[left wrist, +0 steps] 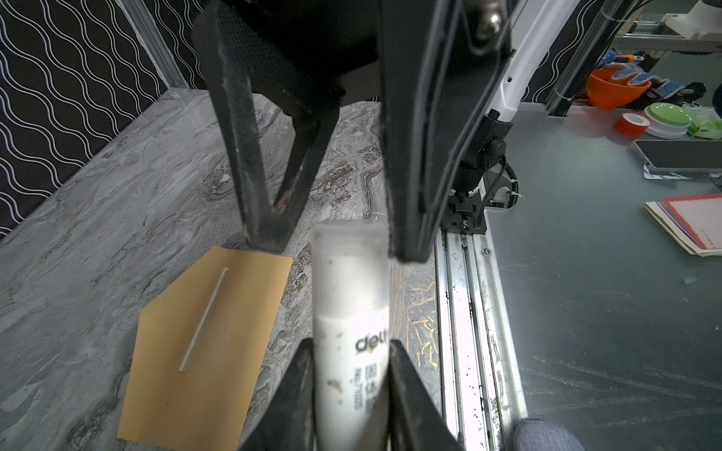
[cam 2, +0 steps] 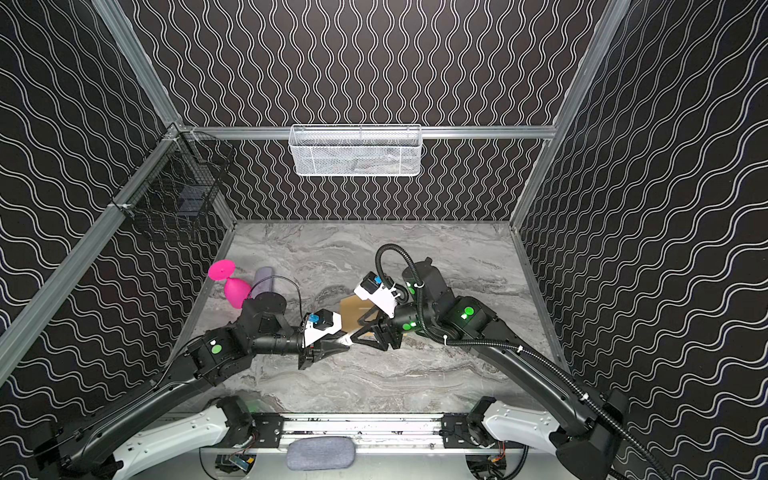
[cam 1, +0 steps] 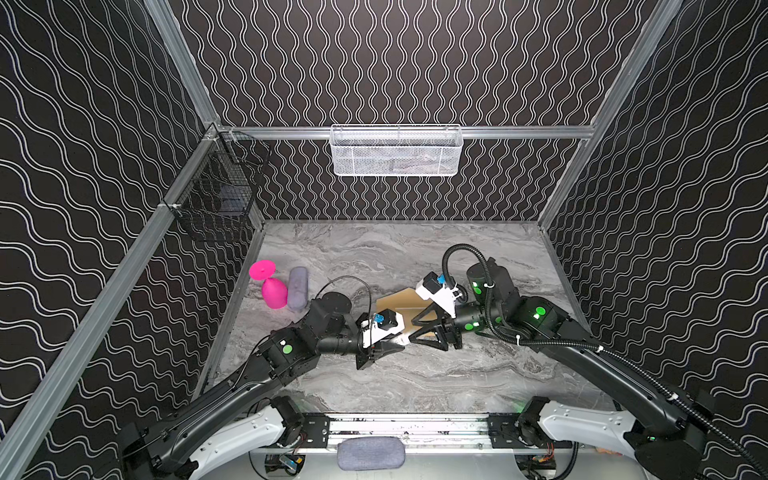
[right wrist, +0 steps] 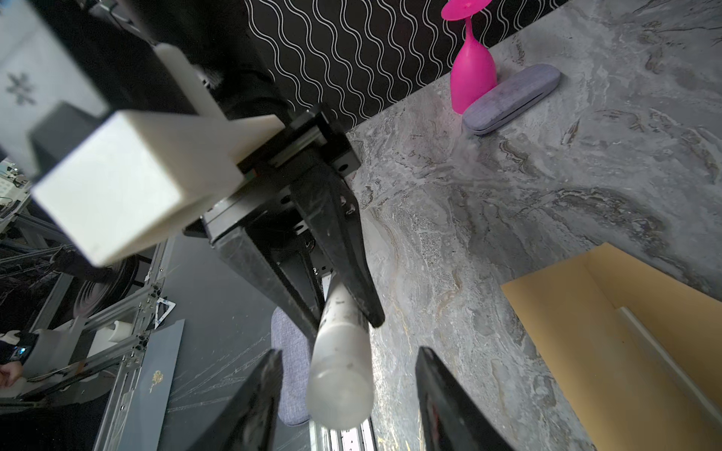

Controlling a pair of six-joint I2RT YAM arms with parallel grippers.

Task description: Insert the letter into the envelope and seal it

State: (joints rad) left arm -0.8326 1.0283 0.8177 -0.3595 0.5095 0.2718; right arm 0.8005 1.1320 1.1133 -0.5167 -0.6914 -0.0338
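The brown envelope [cam 1: 397,302] [cam 2: 350,309] lies flat on the marble table, partly under both grippers. In the left wrist view the envelope [left wrist: 203,343] shows a pale strip along it. The letter is out of view. My left gripper [cam 1: 399,341] [cam 2: 347,340] [left wrist: 351,343] is shut on a white glue stick [left wrist: 349,304] [right wrist: 340,371], held above the table. My right gripper [cam 1: 411,331] [cam 2: 356,331] [right wrist: 349,351] faces it, open. Its jaws stand either side of the stick's capped end, with gaps showing.
A pink goblet [cam 1: 272,286] stands upside down by a grey glasses case [cam 1: 297,289] at the left. A white mesh basket [cam 1: 395,151] hangs on the back wall and a black wire basket [cam 1: 216,195] on the left wall. The metal rail [cam 1: 407,428] runs along the front.
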